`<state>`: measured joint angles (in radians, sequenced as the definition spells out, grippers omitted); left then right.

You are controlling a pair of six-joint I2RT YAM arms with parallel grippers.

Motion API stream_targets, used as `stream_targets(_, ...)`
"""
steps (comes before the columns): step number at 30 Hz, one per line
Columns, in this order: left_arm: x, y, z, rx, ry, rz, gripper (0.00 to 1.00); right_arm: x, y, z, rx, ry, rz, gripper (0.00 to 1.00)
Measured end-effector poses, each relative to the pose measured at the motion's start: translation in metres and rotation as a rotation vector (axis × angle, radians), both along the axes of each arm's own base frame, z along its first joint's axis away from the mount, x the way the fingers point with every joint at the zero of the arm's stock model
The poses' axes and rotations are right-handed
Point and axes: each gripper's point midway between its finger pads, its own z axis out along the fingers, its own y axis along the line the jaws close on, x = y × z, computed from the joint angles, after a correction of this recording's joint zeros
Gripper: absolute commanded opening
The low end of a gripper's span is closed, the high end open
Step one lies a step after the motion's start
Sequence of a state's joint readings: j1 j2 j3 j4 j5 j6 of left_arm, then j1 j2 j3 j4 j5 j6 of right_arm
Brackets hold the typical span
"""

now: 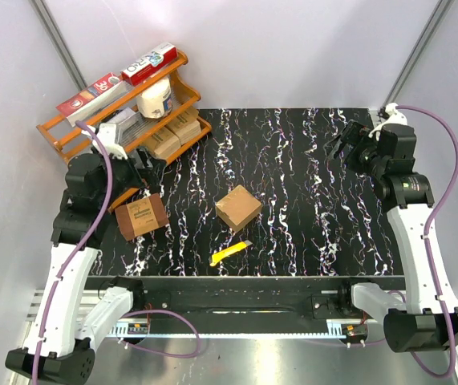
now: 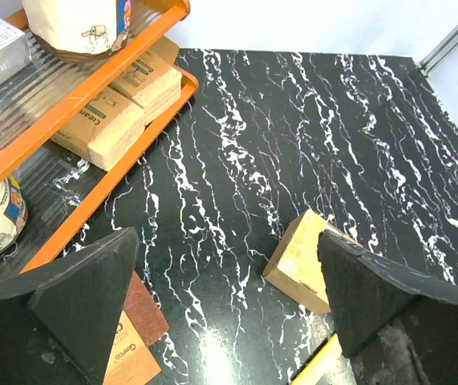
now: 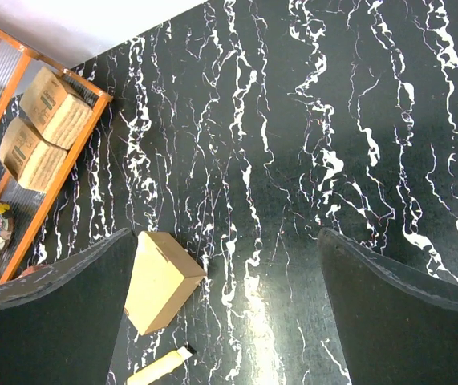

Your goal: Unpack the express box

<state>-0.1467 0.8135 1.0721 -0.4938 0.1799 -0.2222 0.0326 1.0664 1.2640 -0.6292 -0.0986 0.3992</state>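
The express box [image 1: 238, 208] is a small light-brown cardboard cube standing closed in the middle of the black marbled table; it also shows in the left wrist view [image 2: 301, 261] and the right wrist view [image 3: 160, 279]. My left gripper [image 1: 142, 164] hovers near the rack at the left, open and empty [image 2: 225, 269], with the box off to its right. My right gripper [image 1: 342, 145] hangs over the far right of the table, open and empty [image 3: 226, 269], well clear of the box.
A yellow utility knife [image 1: 231, 253] lies just in front of the box. A darker reddish-brown labelled box [image 1: 141, 216] sits below the left gripper. An orange rack [image 1: 182, 60] with cartons, a paper roll and toothpaste boxes stands at the back left.
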Motion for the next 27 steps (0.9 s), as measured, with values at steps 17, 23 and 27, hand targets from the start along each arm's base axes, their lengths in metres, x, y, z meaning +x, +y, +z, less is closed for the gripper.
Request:
stream_targets(17,-0.013,0.003,0.034,-0.155,-0.075,0.066,0.99,-0.010,0.044,-0.022,0.017,0.008,0.237,0.99)
stream_targets(23,-0.020,-0.035,-0.016,-0.216,0.057,-0.137,0.99,-0.014,0.107,-0.054,0.001,0.107,0.401,0.93)
stream_targets(27,-0.023,-0.058,-0.080,-0.279,0.279,-0.200,0.99,-0.016,0.149,-0.095,-0.019,0.226,0.483,0.85)
